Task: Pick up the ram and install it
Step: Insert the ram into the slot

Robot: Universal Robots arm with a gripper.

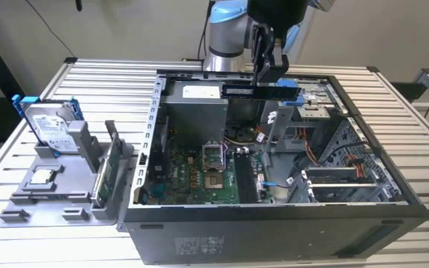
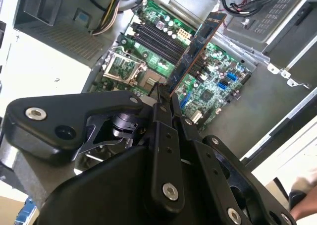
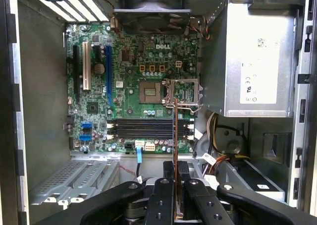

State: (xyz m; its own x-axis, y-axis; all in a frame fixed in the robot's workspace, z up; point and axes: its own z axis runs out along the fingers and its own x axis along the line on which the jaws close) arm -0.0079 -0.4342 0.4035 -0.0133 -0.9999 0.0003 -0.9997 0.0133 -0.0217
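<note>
The ram (image 1: 238, 91), a long dark stick with a row of chips, hangs level above the open computer case (image 1: 274, 223), over its far side. My gripper (image 1: 268, 82) is shut on the stick near its middle. In the second wrist view the ram (image 2: 195, 51) runs out from the gripper (image 2: 166, 103) over the green motherboard (image 2: 218, 71). In the first wrist view the ram (image 3: 175, 136) shows edge-on in the gripper (image 3: 175, 173), crossing the black memory slots (image 3: 148, 128) far below it.
On the exterior view's left a grey fixture (image 1: 28, 209) holds a silver hard drive in a blue frame (image 1: 51, 131) and a green circuit card (image 1: 109, 167). The power supply (image 3: 260, 61), cable bundles (image 3: 218, 136) and drive bays (image 1: 334, 178) crowd the case. A hand (image 2: 303, 202) shows beside the case.
</note>
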